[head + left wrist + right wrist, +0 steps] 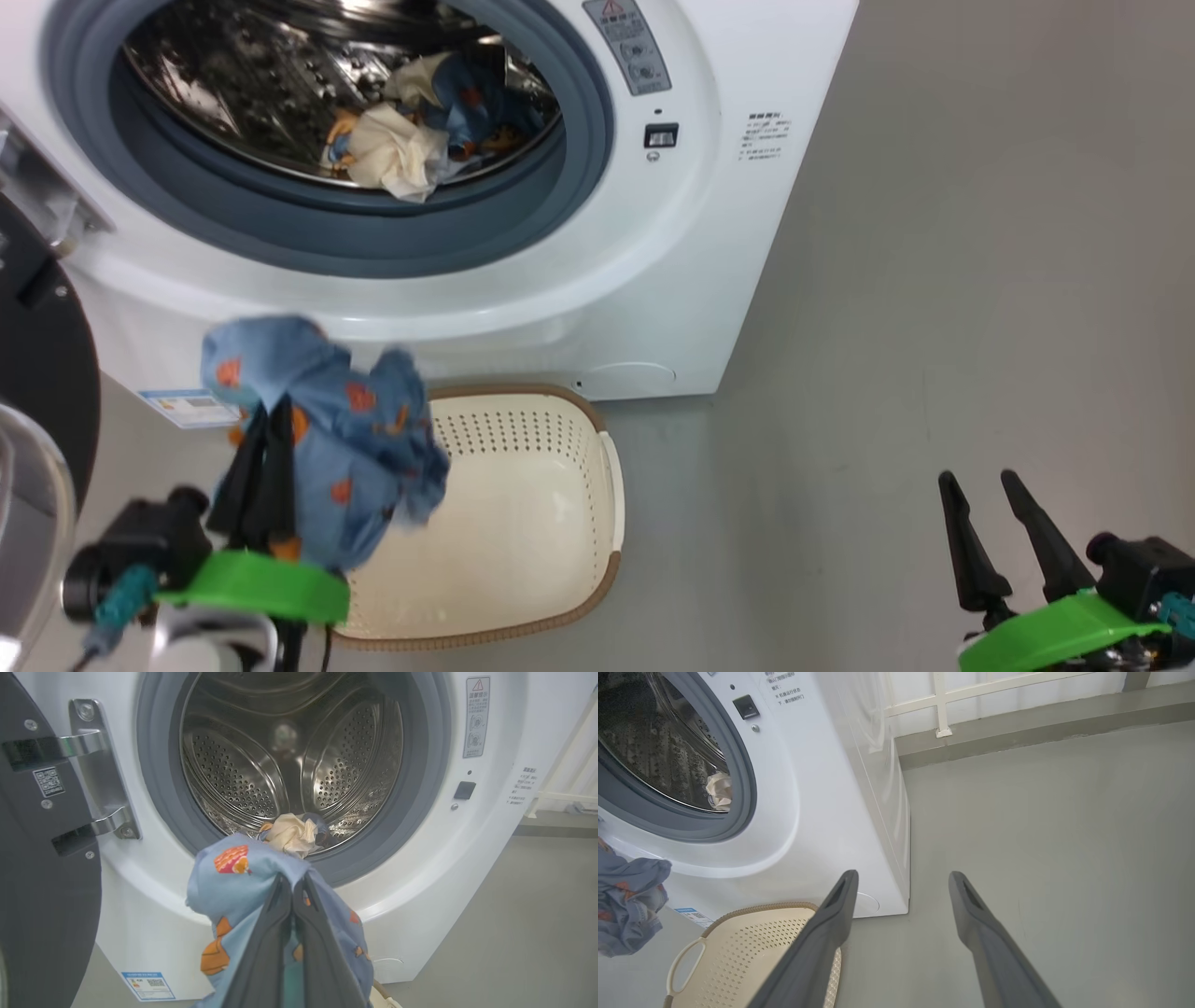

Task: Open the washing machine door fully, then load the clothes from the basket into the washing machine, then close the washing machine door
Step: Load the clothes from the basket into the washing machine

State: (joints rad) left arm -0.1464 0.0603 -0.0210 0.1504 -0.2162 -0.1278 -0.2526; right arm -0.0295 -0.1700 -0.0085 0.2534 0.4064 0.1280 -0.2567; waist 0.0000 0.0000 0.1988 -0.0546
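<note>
Fingers of the left gripper (294,879) clench a blue printed garment (373,439) above the basket's (611,485) left rim. The right gripper (977,481) hangs released and empty over bare floor (934,280). Beyond, the door (42,373) stands open at left. Cream and blue clothes (411,140) lie at the front edge of the machine's (653,280) drum (233,84).

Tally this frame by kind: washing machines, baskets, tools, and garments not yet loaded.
Washing machine: 1
Basket: 1
Tools: 2, left tool and right tool
Garments not yet loaded: 1, blue printed garment in the left tool
Total: 5
</note>
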